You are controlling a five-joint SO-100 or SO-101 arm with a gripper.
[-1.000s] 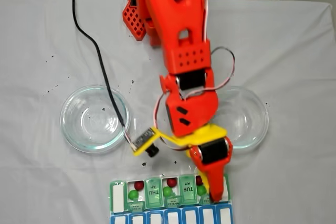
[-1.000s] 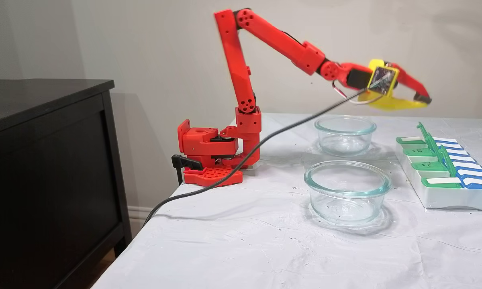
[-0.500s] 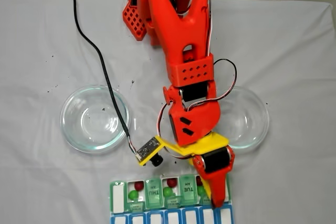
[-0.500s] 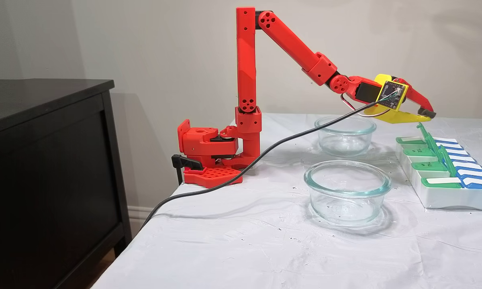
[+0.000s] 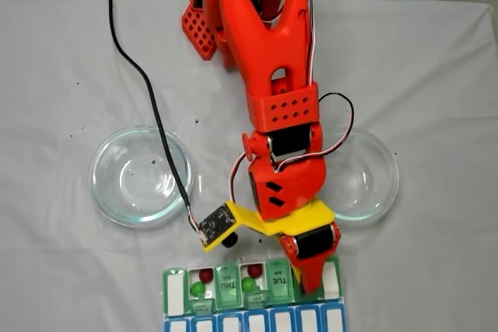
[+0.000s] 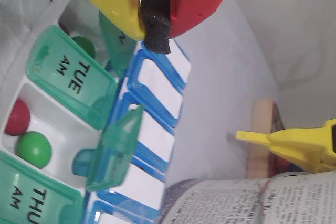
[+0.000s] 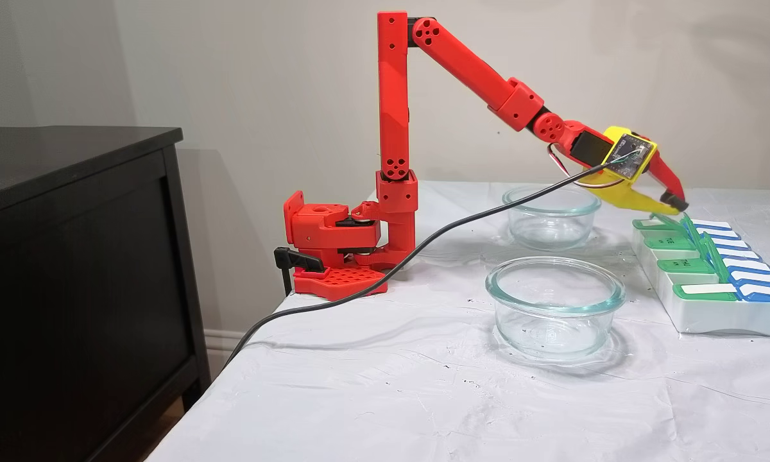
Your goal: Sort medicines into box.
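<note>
The box (image 5: 257,321) lies at the table's bottom edge in a fixed view, with green lids (image 6: 73,74) marked TUE and THU lying shut. Two open compartments each hold a red pill (image 5: 205,275) and a green pill (image 5: 198,289); the wrist view shows a red one (image 6: 17,117) beside a green one (image 6: 33,149), and another green one (image 6: 84,45) farther up. My gripper (image 5: 313,285) is shut with only its black foam pad between the fingers. It hangs just over the box's far end (image 7: 712,317), its tip (image 7: 677,206) right at a raised lid, hiding the compartment beneath.
Two clear glass dishes (image 5: 140,176) (image 5: 366,176) stand either side of the arm. A black cable (image 5: 148,91) runs from the wrist camera across the white cloth. A black cabinet (image 7: 70,269) stands beside the table. Printed paper (image 6: 247,203) lies beyond the box.
The arm has tipped down, so the shut gripper dropped from a little higher above the box to just over its raised lids.
</note>
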